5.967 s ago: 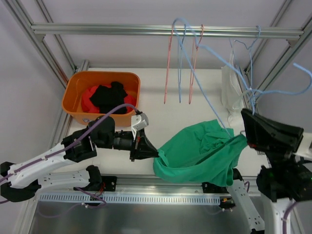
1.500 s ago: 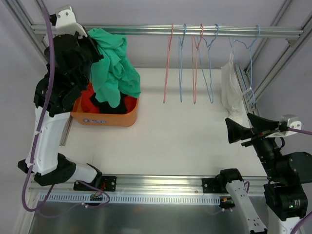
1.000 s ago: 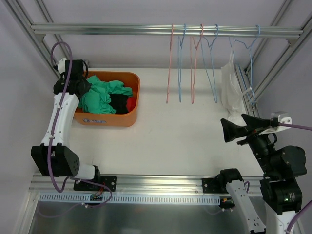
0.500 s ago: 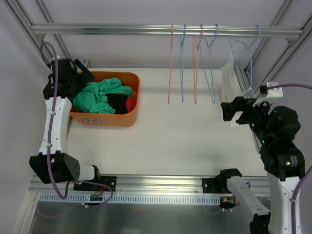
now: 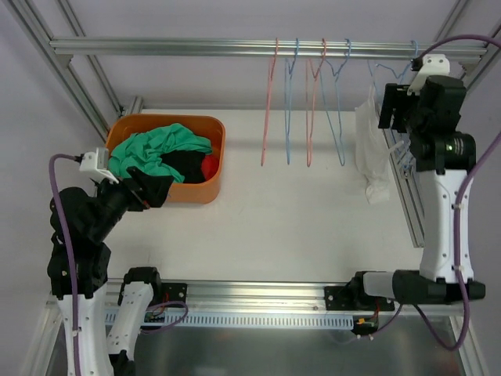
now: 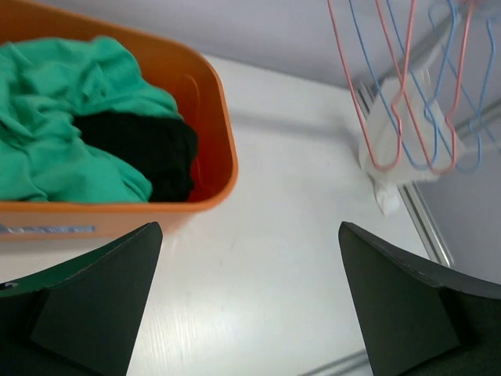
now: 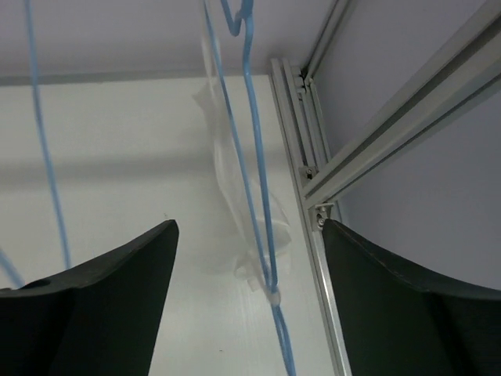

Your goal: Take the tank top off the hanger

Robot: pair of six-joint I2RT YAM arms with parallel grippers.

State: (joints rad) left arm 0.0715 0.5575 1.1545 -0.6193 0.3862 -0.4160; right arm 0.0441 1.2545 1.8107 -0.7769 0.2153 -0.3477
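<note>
The white tank top hangs on a blue hanger at the upper right of the overhead view, its hem bunched on the table. The right gripper sits high beside it, just under the rail. In the right wrist view its fingers stand wide apart, with the blue hanger wire and the white cloth in the gap, nothing gripped.

At the left of the overhead view the left gripper sits beside the orange bin. Its fingers are spread wide and hold nothing. In the bin a green tank top lies over black and red garments. 4 empty hangers, 2 pink and 2 blue, hang at the middle of the rail.
</note>
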